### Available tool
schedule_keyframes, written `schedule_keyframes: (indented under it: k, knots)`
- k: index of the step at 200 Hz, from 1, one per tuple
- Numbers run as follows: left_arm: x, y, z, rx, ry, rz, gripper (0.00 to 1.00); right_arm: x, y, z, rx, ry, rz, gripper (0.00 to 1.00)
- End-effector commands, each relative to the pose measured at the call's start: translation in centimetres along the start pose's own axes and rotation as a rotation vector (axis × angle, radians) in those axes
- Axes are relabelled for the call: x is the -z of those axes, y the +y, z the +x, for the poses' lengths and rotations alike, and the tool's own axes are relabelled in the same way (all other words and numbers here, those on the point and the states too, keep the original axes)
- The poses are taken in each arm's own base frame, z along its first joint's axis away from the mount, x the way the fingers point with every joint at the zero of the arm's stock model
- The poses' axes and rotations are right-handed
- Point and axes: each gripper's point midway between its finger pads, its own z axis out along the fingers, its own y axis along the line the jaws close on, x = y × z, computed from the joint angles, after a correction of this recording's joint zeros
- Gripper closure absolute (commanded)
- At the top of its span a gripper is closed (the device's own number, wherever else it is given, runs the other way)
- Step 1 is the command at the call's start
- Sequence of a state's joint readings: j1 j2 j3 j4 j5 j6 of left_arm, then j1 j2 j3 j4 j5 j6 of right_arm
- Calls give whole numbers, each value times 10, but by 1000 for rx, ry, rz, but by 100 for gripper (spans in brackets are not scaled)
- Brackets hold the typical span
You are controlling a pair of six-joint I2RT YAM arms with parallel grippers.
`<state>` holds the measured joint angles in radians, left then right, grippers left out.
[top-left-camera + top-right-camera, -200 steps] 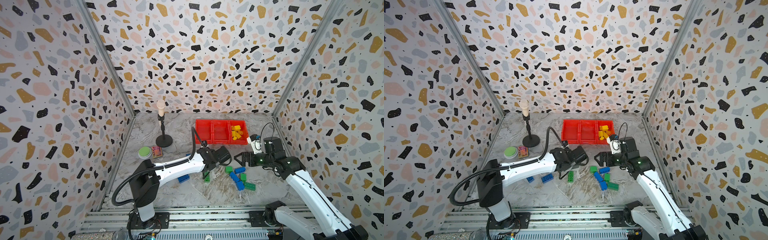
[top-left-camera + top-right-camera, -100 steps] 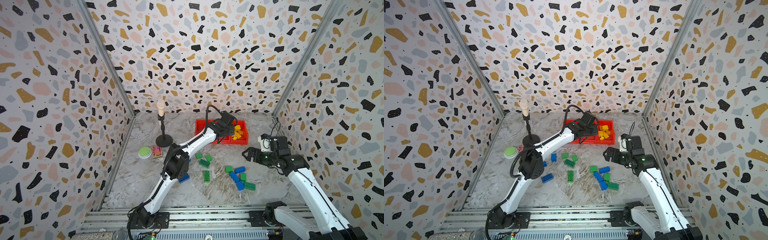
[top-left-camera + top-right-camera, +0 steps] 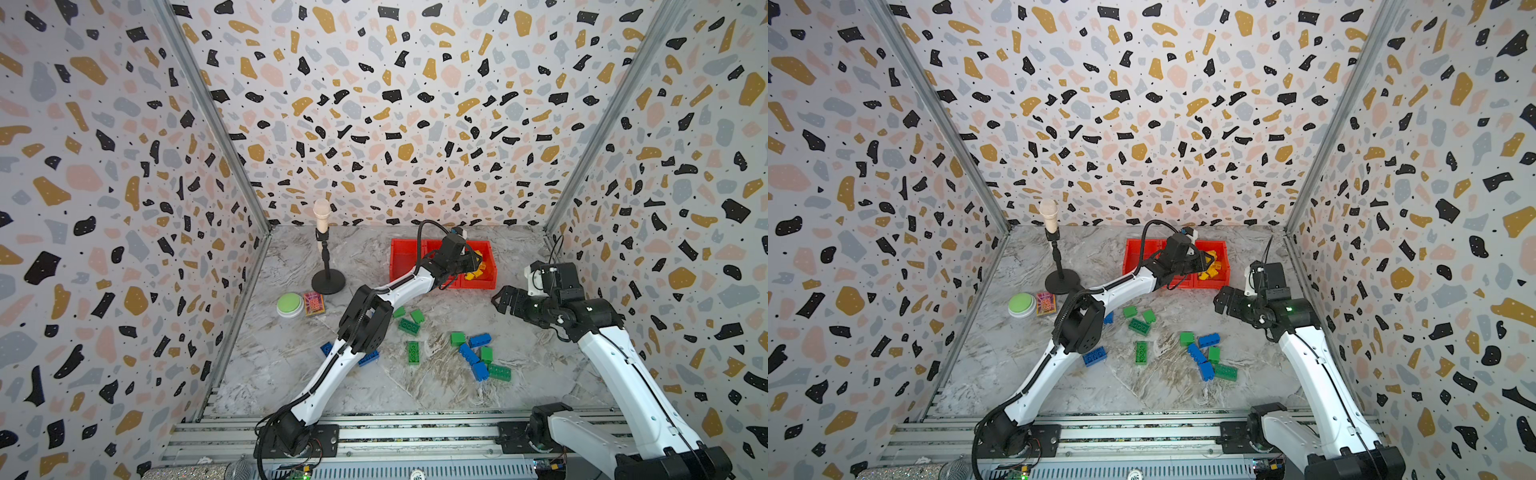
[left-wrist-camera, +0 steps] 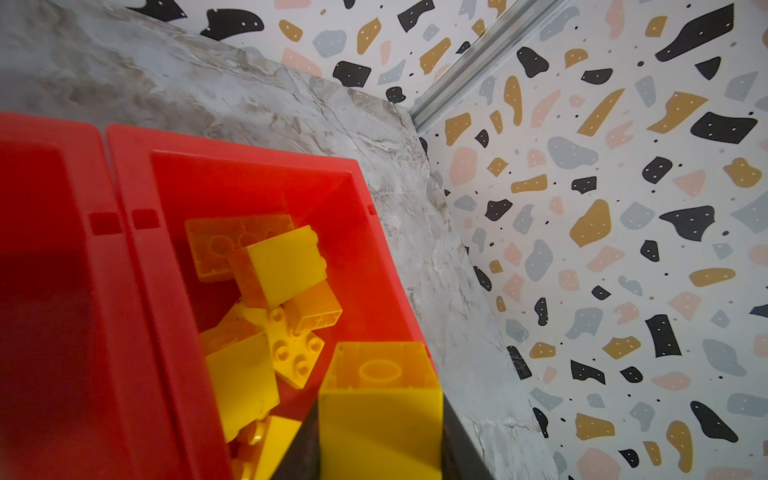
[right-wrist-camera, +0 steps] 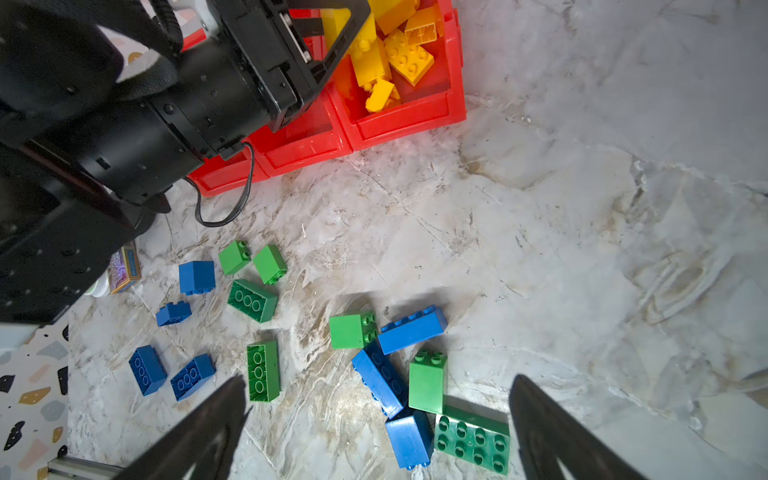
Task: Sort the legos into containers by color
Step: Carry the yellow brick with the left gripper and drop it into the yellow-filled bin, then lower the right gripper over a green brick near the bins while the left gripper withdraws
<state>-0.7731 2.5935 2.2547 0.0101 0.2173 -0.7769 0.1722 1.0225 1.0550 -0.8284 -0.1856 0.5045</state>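
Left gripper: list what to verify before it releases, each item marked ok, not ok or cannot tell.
1. left gripper shut on the yellow brick: ok.
2. Yellow brick above the end bin, seemingly inside its rim: ok.
3. End bin holds only yellow bricks: ok.
4. right gripper open and away from the bins: ok.
5. middle bin contents: cannot tell, only partly seen.
6. green bricks and blue bricks sorted: not ok, they lie on the table.
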Motion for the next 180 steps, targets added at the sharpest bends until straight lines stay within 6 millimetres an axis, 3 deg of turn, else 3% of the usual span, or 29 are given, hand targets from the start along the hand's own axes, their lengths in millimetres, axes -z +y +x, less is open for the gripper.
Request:
schedule_keyframes:
  k: [1,21,58,86,110,135,180]
  knots:
    - [3,-16,-31,12,-90,73,71,13,-1,-7,-19,-23,28,1]
    - [3,-13,-38,31,-102,76,44,13,-3,-5,-18,-16,33,1]
    - [12,-29,-52,29,-118,125,33,7,-6,-1,-8,-3,44,0]
    - [38,-47,-62,-25,-124,126,26,-5,-3,1,19,26,16,3]
    - [78,-57,-69,-102,-134,76,24,-20,5,4,47,59,-14,5]
    - [130,-43,-64,-169,-146,-45,21,-43,27,16,126,117,-29,7]
    - [240,25,-29,-138,-182,-273,17,-92,80,48,270,226,-112,13]
